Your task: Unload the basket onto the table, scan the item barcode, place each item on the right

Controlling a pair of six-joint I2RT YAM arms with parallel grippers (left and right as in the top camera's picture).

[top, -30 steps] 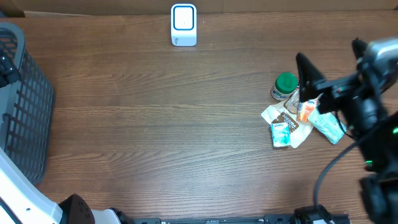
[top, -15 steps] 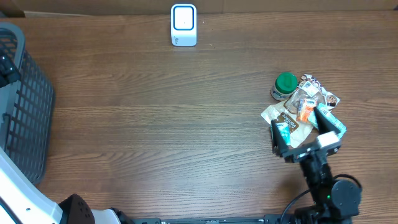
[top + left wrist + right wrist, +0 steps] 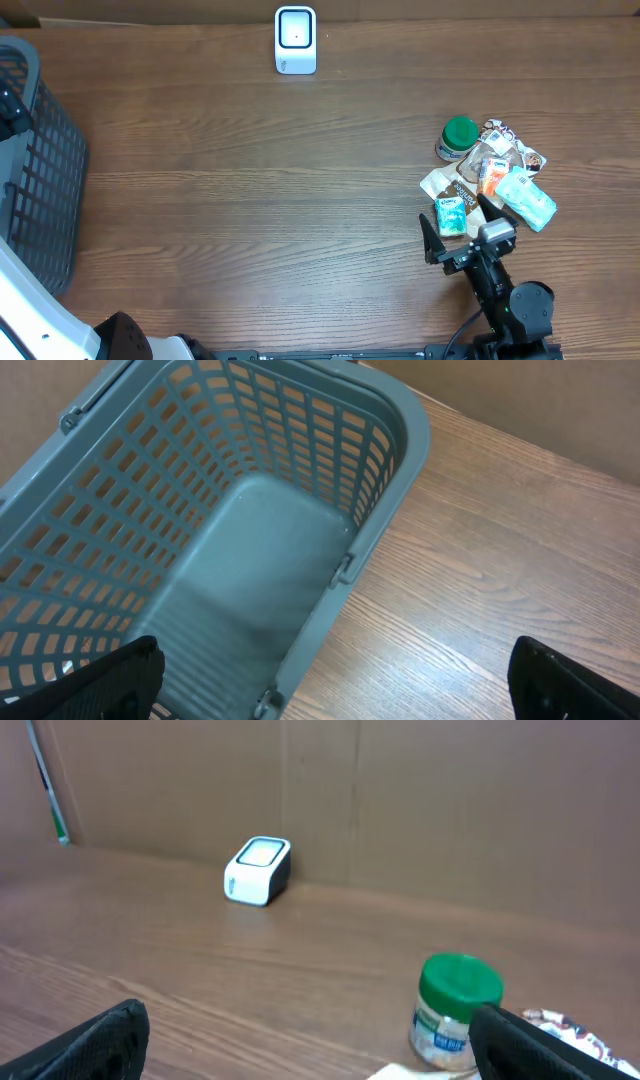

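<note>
A white barcode scanner (image 3: 295,40) stands at the table's far edge; in the right wrist view the scanner (image 3: 258,870) is at the upper left. The items lie in a heap at the right: a green-lidded jar (image 3: 459,137), two teal packets (image 3: 526,200), an orange item (image 3: 489,177) and a brown-and-white pouch (image 3: 445,185). My right gripper (image 3: 452,212) is open at the near side of the heap and holds nothing. From its wrist the jar (image 3: 455,1010) stands just ahead, right of the gap between the open fingers of the gripper (image 3: 320,1050). My left gripper (image 3: 335,685) hangs open and empty over a grey basket.
The grey mesh basket (image 3: 45,180) stands at the table's left edge, and its rim (image 3: 400,440) runs under the left gripper. A brown cardboard wall (image 3: 450,800) rises behind the scanner. Bare wood lies between the basket and the heap.
The right arm has swung from above the heap's right side down to the front edge, and its open gripper now points at the heap from the near side. The left arm is still.
</note>
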